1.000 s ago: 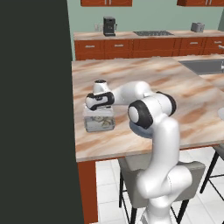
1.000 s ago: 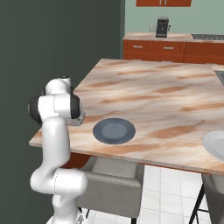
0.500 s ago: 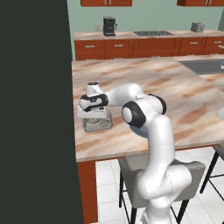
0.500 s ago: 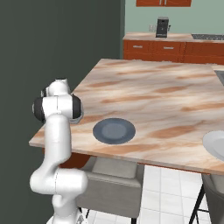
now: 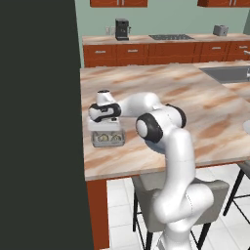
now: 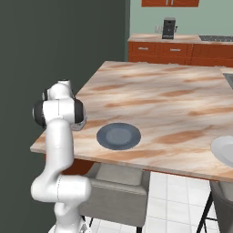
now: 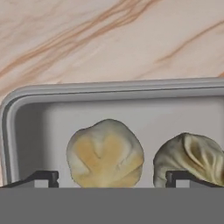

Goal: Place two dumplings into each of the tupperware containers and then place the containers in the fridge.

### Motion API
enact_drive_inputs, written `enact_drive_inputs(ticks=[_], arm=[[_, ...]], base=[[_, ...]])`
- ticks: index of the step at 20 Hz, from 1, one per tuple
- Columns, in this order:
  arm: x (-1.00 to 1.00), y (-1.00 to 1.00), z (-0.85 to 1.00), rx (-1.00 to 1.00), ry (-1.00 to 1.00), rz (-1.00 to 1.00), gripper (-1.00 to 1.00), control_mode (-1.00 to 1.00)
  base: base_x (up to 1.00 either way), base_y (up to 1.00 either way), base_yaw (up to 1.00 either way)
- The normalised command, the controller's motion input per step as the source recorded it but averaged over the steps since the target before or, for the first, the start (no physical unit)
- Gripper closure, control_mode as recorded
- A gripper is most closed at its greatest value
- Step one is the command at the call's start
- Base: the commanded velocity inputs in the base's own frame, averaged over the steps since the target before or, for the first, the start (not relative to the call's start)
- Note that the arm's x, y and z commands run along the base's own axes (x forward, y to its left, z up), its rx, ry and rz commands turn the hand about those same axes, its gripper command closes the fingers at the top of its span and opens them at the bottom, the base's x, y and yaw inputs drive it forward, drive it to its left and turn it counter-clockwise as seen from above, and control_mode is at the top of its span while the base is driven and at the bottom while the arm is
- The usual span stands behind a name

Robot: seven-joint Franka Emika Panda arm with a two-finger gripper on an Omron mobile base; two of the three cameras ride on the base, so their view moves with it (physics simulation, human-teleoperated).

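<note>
A pale tupperware container (image 5: 108,139) sits near the counter's left front corner with two dumplings (image 5: 109,138) in it. My gripper (image 5: 104,127) hangs just above its far side, pointing down. In the hand view the container's (image 7: 65,94) grey rim curves round a tan dumpling (image 7: 105,153) and an olive one (image 7: 188,155). The gripper (image 7: 111,177) is open, and its two fingertips (image 7: 41,177) stand wide on either side of the tan dumpling without touching it. A pale boxy shape under the hand may be the other container; I cannot tell.
A tall dark slab (image 5: 39,122) rises right beside the counter's left edge; I cannot tell if it is the fridge. A dark round plate (image 6: 119,135) lies near the front edge. A white plate (image 6: 225,150) is at the far right. A stool (image 5: 180,195) stands below.
The arm has swung left toward the counter's left edge, and the container now sits a little further left too. The jaws have spread wider.
</note>
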Motion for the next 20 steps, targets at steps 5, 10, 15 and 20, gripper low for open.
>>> enact_drive_inputs(ticks=[5, 10, 15, 20], arm=[[-0.29, -0.58, 0.04, 0.00, -0.03, -0.01, -1.00, -1.00], [-0.03, -0.59, 0.00, 0.00, -0.01, -0.07, -1.00, -1.00], [0.00, -0.32, -0.01, 0.00, 0.00, -0.01, -1.00, -1.00], [0.00, -0.02, 0.00, 0.00, 0.00, 0.00, -1.00, -1.00]], base=[[0.00, 0.00, 0.00], [0.00, 0.00, 0.00], [0.00, 0.00, 0.00], [0.00, 0.00, 0.00]])
